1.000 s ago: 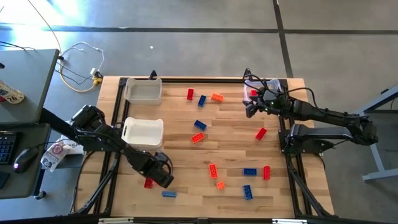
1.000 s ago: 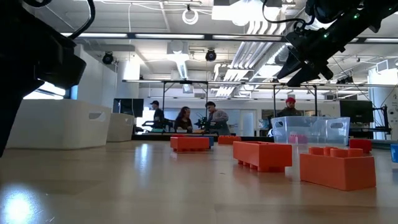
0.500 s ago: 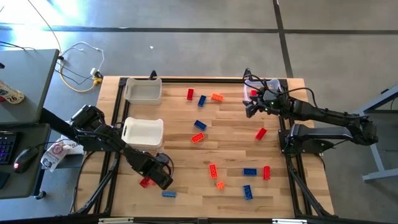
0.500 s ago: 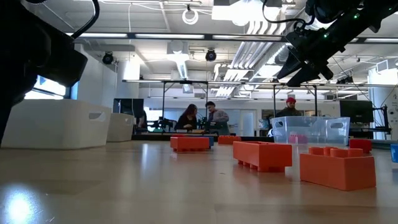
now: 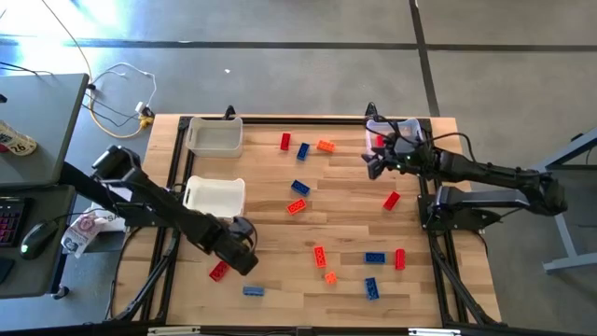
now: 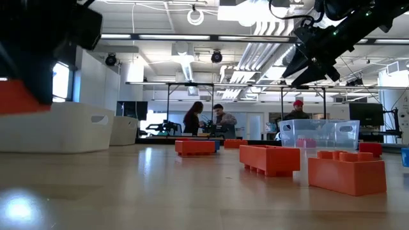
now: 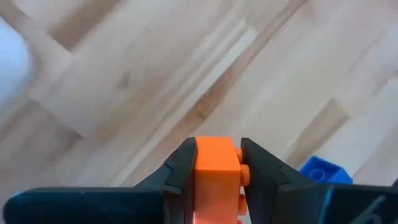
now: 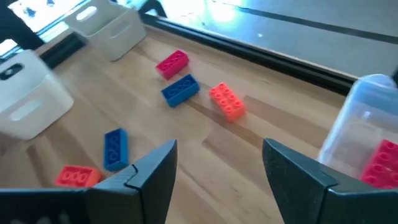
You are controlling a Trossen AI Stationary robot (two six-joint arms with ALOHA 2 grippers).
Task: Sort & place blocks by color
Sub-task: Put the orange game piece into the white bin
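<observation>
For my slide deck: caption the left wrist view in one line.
Left gripper shut on a red-orange block above the wooden table, blue block nearby.

The red brick (image 7: 217, 180) runs off the left wrist view's edge, its lower part unseen.

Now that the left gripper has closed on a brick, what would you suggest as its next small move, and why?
Probably lift and carry it toward the nearer white bin. The left gripper is shut on a red-orange brick, already raised off the table, and that bin sits just beyond it. The right gripper hangs open by the clear bin, so the path looks free.
</observation>
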